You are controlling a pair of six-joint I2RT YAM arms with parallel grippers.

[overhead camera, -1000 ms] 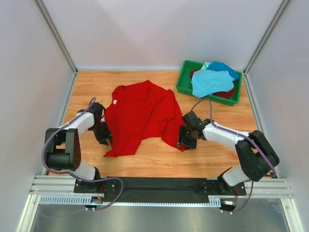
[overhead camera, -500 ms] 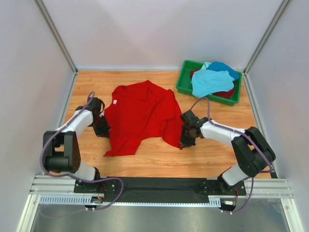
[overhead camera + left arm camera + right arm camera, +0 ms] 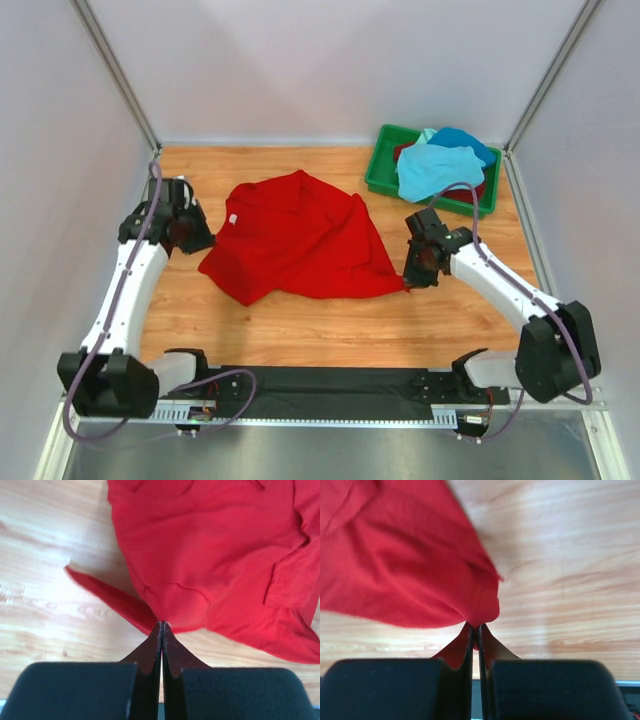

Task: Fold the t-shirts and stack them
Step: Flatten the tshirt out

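A bright red t-shirt (image 3: pixel 300 240) lies mostly on the wooden table, its edges lifted by my two grippers. My left gripper (image 3: pixel 194 236) is shut on the shirt's left edge; in the left wrist view the cloth (image 3: pixel 210 555) is pinched at the tips of my left gripper (image 3: pixel 162 624). My right gripper (image 3: pixel 412 272) is shut on the shirt's right corner, and in the right wrist view the red cloth (image 3: pixel 395 565) bunches at my right gripper (image 3: pixel 476 626). More t-shirts, light turquoise (image 3: pixel 432 168), blue (image 3: pixel 464 140) and dark red (image 3: pixel 470 192), lie piled at the back right.
A green plastic bin (image 3: pixel 378 172) at the back right holds the piled shirts. Grey walls close in the table on three sides. Bare wood (image 3: pixel 330 330) lies in front of the red shirt.
Both grippers closed on the red t-shirt's edges and moved apart and up, left arm to the back left, right arm to the right. The shirt is now pulled wider.
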